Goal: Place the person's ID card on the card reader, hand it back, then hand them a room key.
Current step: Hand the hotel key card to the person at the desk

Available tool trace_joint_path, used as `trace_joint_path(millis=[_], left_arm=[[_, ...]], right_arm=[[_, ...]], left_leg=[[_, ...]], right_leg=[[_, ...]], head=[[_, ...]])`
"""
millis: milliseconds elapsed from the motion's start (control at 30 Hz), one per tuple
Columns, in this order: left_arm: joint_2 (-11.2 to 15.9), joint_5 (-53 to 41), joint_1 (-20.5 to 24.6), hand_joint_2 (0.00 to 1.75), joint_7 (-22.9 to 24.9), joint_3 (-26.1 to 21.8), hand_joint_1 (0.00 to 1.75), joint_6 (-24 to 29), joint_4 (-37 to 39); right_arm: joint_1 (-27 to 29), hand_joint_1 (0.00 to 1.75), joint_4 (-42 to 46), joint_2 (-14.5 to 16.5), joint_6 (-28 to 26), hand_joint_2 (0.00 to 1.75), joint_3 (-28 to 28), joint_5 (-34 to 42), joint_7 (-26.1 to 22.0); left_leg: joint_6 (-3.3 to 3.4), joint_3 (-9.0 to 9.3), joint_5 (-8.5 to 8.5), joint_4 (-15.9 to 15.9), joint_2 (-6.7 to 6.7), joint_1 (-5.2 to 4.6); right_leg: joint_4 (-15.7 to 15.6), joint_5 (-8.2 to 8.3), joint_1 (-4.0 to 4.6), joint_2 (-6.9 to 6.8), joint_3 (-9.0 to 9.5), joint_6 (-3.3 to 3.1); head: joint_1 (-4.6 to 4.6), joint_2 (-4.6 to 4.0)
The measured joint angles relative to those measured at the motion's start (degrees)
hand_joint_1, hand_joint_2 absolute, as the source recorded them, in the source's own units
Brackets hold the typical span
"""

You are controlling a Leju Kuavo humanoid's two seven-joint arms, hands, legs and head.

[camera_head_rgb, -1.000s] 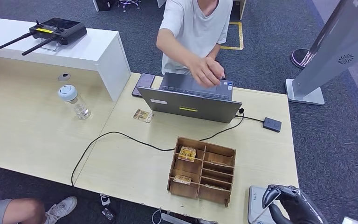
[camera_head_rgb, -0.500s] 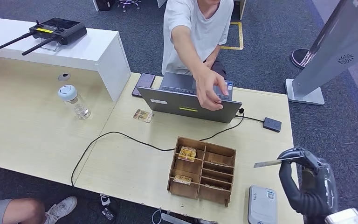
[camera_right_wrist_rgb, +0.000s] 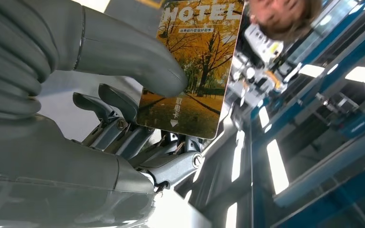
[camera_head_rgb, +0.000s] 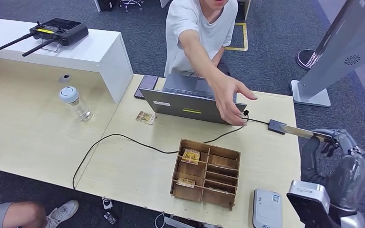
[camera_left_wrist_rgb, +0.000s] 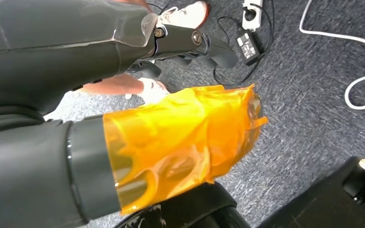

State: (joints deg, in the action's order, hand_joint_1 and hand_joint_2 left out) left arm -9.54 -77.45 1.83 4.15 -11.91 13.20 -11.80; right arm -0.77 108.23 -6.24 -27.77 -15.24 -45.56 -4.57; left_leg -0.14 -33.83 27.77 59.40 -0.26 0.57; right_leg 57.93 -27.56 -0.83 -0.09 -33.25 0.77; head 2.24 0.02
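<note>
My right hand (camera_head_rgb: 333,144) is raised over the table's right edge and pinches a card (camera_head_rgb: 303,132), held flat with its free end toward the person. In the right wrist view the thumb (camera_right_wrist_rgb: 123,54) presses on this card (camera_right_wrist_rgb: 195,71), which is printed with yellow autumn trees and the word HOTEL. The person's open hand (camera_head_rgb: 231,101) reaches over the laptop toward the card, a short gap away. The grey-white card reader (camera_head_rgb: 267,209) lies at the table's near edge. My left hand (camera_left_wrist_rgb: 180,152) hangs low with an orange translucent cover that wraps only its thumb.
A wooden compartment box (camera_head_rgb: 205,173) with several cards stands in front of me. Behind it are an open laptop (camera_head_rgb: 192,105), a small black box (camera_head_rgb: 277,127) on a cable and a loose card (camera_head_rgb: 146,118). A bottle (camera_head_rgb: 76,103) stands on the left table.
My right hand rose from beside the reader at the near edge and carried the card up and forward. The person's hand left the laptop and stretched out toward the card.
</note>
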Motion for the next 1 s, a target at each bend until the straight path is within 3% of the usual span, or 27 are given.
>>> trace_joint_path(millis=[167,833,967,1000], left_arm=[[-0.1,-0.5,0.2,0.0,-0.1,0.2,0.0,-0.2,0.0],[0.0,-1.4,0.2,0.0,-0.2,1.3,0.0,-0.6,0.0],[0.0,-1.3,0.2,0.0,-0.2,1.4,0.0,-0.6,0.0],[0.0,-1.3,0.2,0.0,-0.2,1.4,0.0,-0.6,0.0]], right_arm=[[-1.3,1.75,-1.9,1.4,0.8,1.75,-0.8,-3.4,2.6],[-3.9,1.75,-11.3,3.6,3.7,1.75,-3.2,-5.5,4.1],[-4.2,0.37,-11.9,3.9,4.1,1.75,-3.6,-5.2,4.1],[-4.2,0.37,-11.9,3.9,4.1,1.75,-3.6,-5.2,4.1]], left_leg=[[0.0,-0.01,0.0,0.0,0.0,0.0],[0.0,-0.03,0.01,0.0,-0.02,0.0],[0.0,-0.03,0.01,0.0,-0.02,0.0],[0.0,-0.03,0.01,0.0,-0.02,0.0]], right_leg=[[0.0,0.0,0.0,0.0,0.0,0.0],[0.0,-0.01,0.0,-0.01,-0.01,0.01],[0.0,-0.01,0.0,-0.02,-0.01,0.01],[0.0,-0.01,0.0,-0.02,-0.01,0.01]], head=[[0.0,0.0],[-0.01,0.0],[-0.01,0.0],[-0.01,0.0]])
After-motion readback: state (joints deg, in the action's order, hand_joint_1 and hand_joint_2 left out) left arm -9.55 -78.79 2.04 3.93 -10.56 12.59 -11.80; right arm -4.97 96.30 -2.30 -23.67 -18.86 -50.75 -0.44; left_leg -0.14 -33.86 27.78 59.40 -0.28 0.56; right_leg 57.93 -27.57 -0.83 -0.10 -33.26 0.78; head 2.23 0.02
